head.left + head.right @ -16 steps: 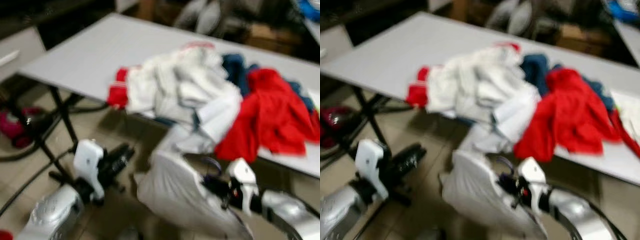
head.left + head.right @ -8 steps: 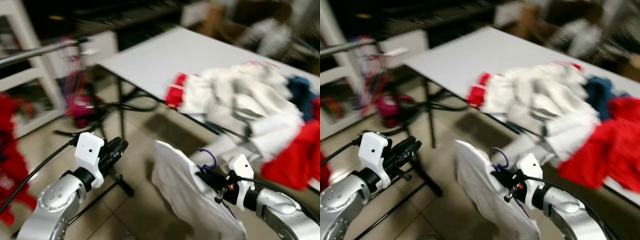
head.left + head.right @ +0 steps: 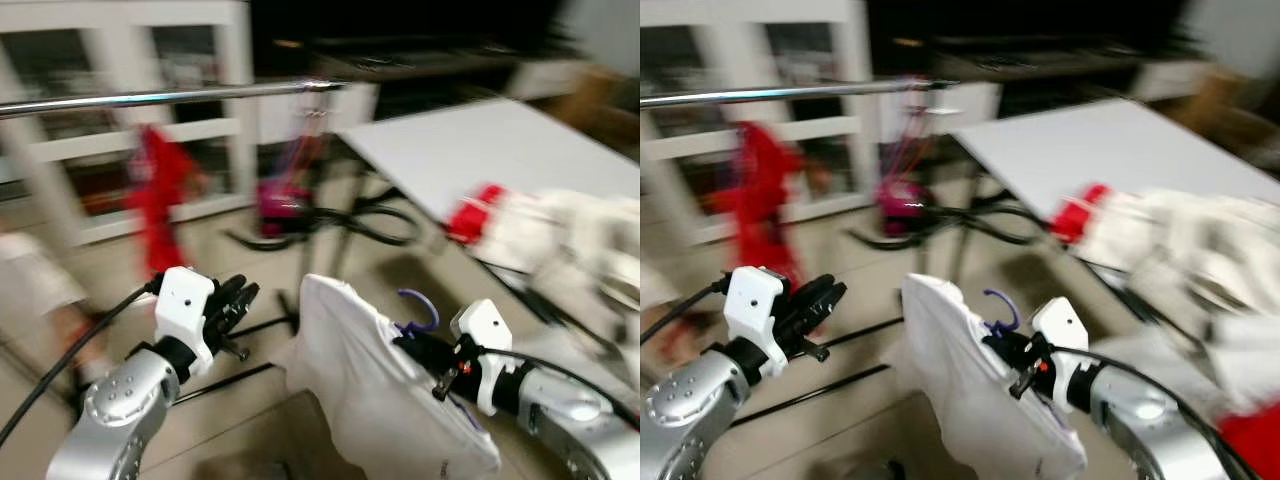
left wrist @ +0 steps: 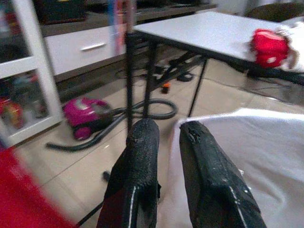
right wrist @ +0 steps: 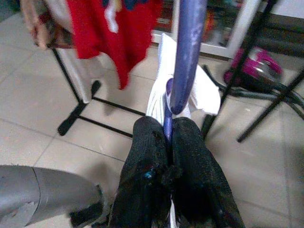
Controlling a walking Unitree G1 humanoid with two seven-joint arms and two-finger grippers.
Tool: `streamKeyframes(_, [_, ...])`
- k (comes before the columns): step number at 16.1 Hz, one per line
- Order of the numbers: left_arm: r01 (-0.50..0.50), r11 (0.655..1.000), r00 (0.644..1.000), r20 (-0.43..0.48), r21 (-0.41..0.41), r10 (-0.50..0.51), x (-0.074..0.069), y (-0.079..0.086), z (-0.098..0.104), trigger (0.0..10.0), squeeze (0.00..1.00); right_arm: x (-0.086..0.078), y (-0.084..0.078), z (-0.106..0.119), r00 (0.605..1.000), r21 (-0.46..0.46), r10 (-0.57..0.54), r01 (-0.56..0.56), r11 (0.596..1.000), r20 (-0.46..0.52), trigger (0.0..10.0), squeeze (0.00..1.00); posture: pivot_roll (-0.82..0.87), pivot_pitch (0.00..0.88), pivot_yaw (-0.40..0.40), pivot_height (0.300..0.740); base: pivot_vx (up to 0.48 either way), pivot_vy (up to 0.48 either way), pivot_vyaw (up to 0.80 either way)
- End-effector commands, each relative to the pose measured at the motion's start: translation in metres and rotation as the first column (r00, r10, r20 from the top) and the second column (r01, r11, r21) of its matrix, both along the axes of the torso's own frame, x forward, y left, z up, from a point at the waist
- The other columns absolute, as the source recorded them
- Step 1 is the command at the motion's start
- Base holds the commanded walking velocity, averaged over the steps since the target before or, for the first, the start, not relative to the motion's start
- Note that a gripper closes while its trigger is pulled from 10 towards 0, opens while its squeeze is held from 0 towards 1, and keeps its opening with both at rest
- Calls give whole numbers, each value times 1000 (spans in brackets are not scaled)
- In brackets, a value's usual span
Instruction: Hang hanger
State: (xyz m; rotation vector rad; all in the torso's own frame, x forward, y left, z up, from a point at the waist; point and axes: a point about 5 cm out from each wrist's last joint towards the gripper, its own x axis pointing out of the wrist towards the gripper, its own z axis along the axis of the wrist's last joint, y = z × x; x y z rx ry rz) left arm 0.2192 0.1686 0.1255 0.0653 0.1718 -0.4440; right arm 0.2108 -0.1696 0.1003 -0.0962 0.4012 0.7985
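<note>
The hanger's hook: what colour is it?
Purple; the hanger's hook shows best in the right wrist view, pinched by the right hand.

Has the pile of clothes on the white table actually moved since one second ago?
No. The pile stays at the same near edge of the white table; pile and table slid right together, so the camera turned.

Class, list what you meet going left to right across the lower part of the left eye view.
Left gripper → white shirt → purple hanger hook → right gripper's white wrist block.

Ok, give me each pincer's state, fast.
Left pincer: open, holding nothing.
Right pincer: shut on the purple hanger carrying a white shirt.
</note>
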Motion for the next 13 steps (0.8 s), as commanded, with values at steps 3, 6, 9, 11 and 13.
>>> streamKeyframes(3, [0, 1000, 1000, 27, 16, -1, 1, -1, 5, 10000, 0, 11, -2, 9, 1000, 6, 6, -7, 1000, 20, 10000, 0, 122, 0, -97, 740, 0, 0, 800])
streamKeyframes(6, [-6, 1000, 1000, 30, 22, 6, 1, 1, 5, 10000, 0, 15, -5, 8, 1000, 3, -6, 6, 1000, 19, 10000, 0, 126, 0, -99, 740, 0, 0, 800])
streamKeyframes(9, [5, 999, 999, 33, 40, -6, 3, 0, 4, 10000, 0, 14, -7, 4, 1000, 3, -11, 11, 1000, 17, 10000, 0, 122, 0, -85, 740, 0, 0, 800])
streamKeyframes(11, [7, 999, 999, 33, 41, -8, 4, 0, 4, 10000, 0, 15, -16, 6, 999, -7, -24, 24, 1000, 29, 10000, 0, 120, 0, -82, 740, 0, 0, 800])
streamKeyframes(13, [15, 999, 999, 35, 47, -16, 6, 2, 5, 10000, 0, 17, -29, 14, 998, -8, -12, 12, 1000, 58, 10000, 0, 113, 0, -70, 740, 0, 0, 800])
